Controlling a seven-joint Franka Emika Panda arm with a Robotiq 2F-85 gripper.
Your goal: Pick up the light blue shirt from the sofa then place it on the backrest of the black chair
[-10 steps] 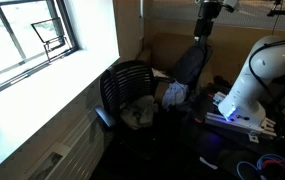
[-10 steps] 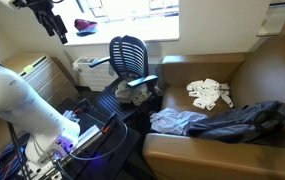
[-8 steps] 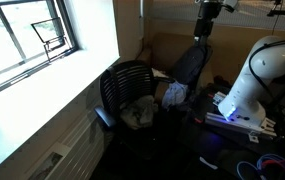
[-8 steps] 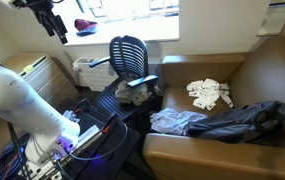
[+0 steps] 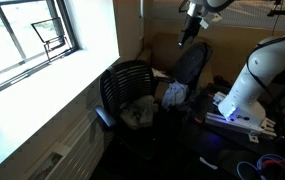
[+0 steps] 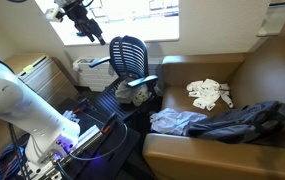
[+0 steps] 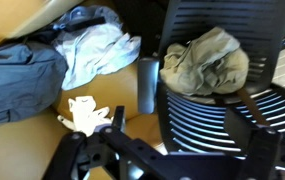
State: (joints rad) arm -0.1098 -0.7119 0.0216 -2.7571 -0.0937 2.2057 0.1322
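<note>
The light blue shirt [image 6: 175,122] lies crumpled on the brown sofa [image 6: 197,152], next to a dark blue backpack [image 6: 250,117]. It also shows in the wrist view [image 7: 100,48] and in an exterior view [image 5: 172,93]. The black chair [image 6: 130,55] stands beside the sofa, and its slatted backrest [image 7: 217,125] shows on the right of the wrist view. My gripper [image 6: 88,27] hangs high in the air, above and to the side of the chair, far from the shirt. It shows in an exterior view [image 5: 188,30] too. Its fingers [image 7: 172,165] look open and empty.
A grey-green cloth [image 7: 206,60] lies on the chair seat. A white cloth [image 6: 210,93] lies on the sofa behind the shirt. A window and sill [image 5: 42,75] run along one wall. The robot base and cables [image 6: 77,135] stand beside the chair.
My arm has swung across at height towards the chair and sofa. The shirt, the chair and the cloths have not moved.
</note>
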